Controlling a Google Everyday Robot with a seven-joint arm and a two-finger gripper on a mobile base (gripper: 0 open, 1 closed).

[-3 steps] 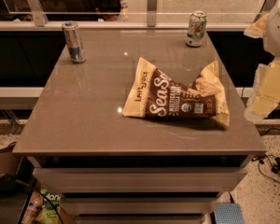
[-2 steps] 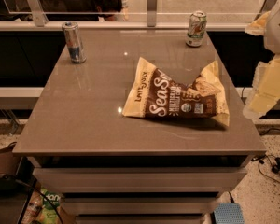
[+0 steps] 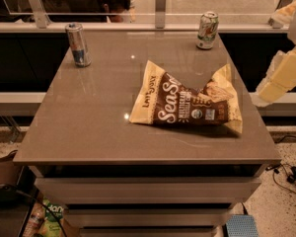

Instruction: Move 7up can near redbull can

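Observation:
The 7up can, short with a white and green label, stands upright near the back right corner of the brown table. The redbull can, tall, slim, silver and blue, stands upright near the back left corner. The two cans are far apart, across the table's width. My gripper shows as cream-coloured parts at the right edge of the view, beyond the table's right side, to the right of and nearer than the 7up can. It touches neither can.
A brown and yellow chip bag lies flat on the table right of the middle, between the cans and the front edge. A railing with glass runs behind the table. Drawers sit under the tabletop, and cables lie on the floor at right.

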